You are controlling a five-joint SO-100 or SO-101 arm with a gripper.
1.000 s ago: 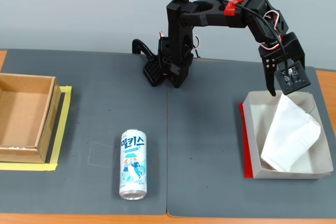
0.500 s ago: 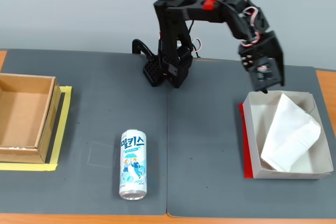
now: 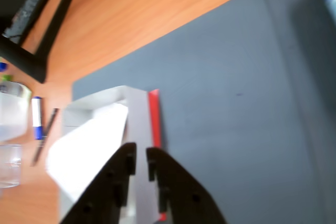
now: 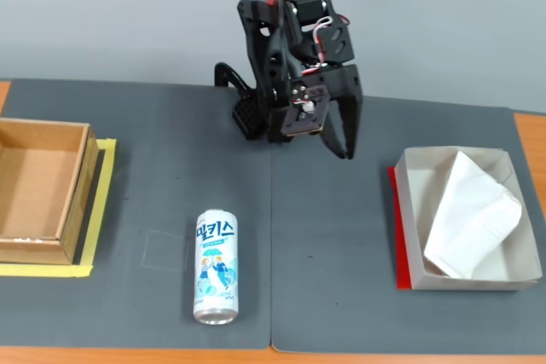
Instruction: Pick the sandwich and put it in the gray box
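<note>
While the gripper (image 4: 339, 144) hung above the dark mat (image 4: 341, 236) close to the arm's base (image 4: 256, 117), its jaws sat nearly pressed together with only a thin slit between them, pinching nothing; the wrist view (image 3: 140, 157) showed the same narrow gap. Off to the right of it in the fixed view, and somewhat nearer the camera, stood the gray box (image 4: 408, 219), its red strip on the side facing the arm. Inside lay the sandwich (image 4: 471, 215), its long axis running from the box's far end down toward the near-left corner, leaning across the tray floor. Judged from this, the placing looked done, but a further grasp seemed called for; any coming move would need to bring the arm over to the drink can. Well apart on the left were the drink can (image 4: 217, 267) lying on the mat and a brown cardboard box (image 4: 75, 202) on yellow tape.
</note>
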